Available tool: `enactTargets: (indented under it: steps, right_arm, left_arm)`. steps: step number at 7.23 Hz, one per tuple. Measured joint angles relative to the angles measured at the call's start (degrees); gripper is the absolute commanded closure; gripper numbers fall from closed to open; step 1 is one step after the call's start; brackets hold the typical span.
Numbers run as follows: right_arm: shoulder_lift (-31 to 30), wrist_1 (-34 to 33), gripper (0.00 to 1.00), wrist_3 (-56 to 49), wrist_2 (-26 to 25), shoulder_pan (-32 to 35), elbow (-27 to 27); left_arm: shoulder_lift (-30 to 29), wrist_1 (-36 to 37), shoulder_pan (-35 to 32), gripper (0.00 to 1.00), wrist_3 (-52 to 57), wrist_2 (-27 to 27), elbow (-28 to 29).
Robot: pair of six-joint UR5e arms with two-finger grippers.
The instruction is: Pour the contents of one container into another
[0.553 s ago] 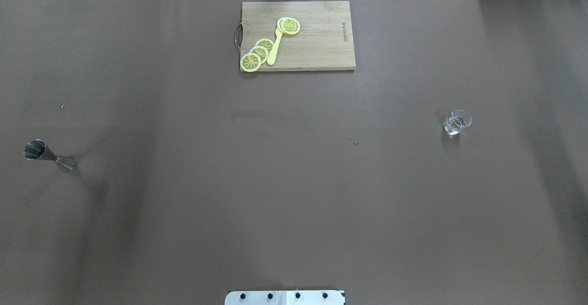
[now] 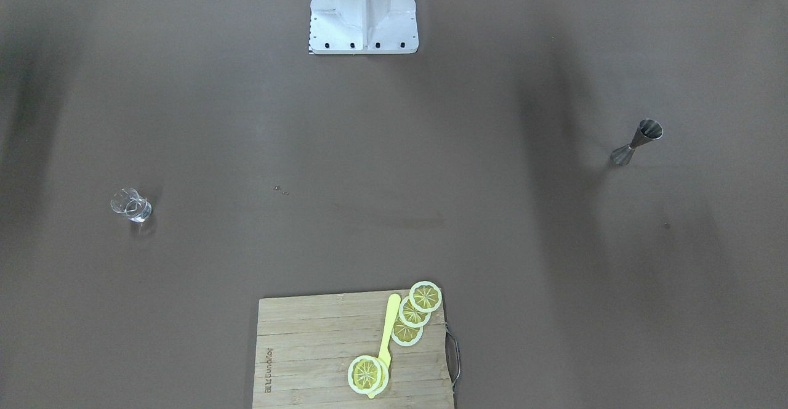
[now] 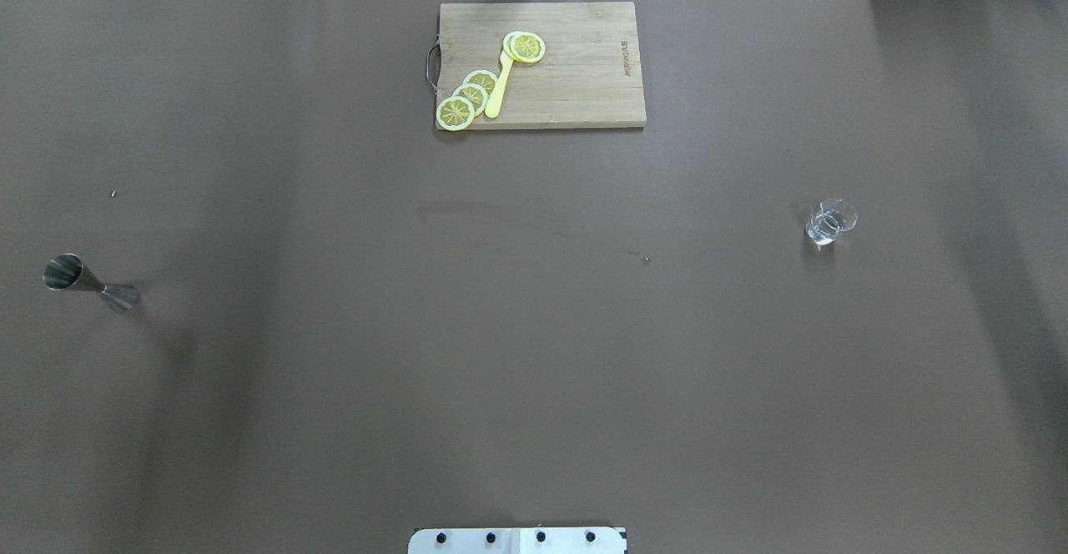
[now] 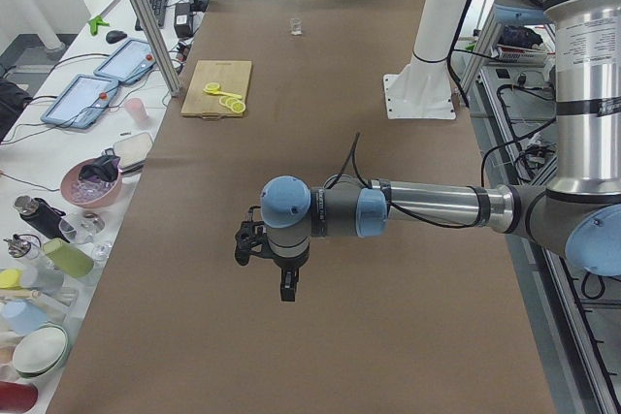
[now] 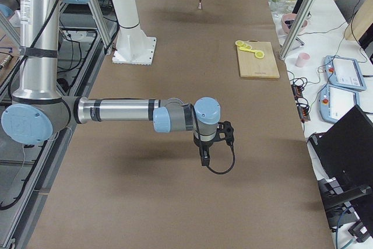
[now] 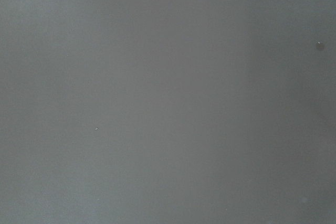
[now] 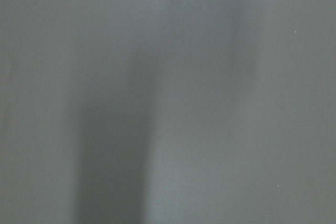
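A steel jigger stands on the brown table at the far left of the overhead view; it also shows as the jigger in the front view. A small clear drinking glass stands at the right, seen again as the glass. Neither gripper appears in the overhead or front views. My left gripper hangs above bare table, pointing down. My right gripper hangs likewise at its end of the table. I cannot tell whether either is open or shut. Both wrist views show only brown table.
A wooden cutting board lies at the table's far middle with lemon slices and a yellow knife on it. The robot's white base stands at the near edge. Cups and tablets sit beyond the table's far edge.
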Motion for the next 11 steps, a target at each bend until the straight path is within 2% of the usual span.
enactTargets:
  steps: [8, 11]
  right_arm:
    - [0.0, 0.0, 0.0, 0.0, 0.0, 0.0, 0.0]
    - [0.4, 0.0, 0.0, 0.1, 0.0, 0.0, -0.1]
  left_arm:
    - [-3.0, -0.4, 0.1, 0.02, 0.1, -0.4, 0.6]
    - [-3.3, -3.8, 0.1, 0.02, -1.6, -0.5, 0.4]
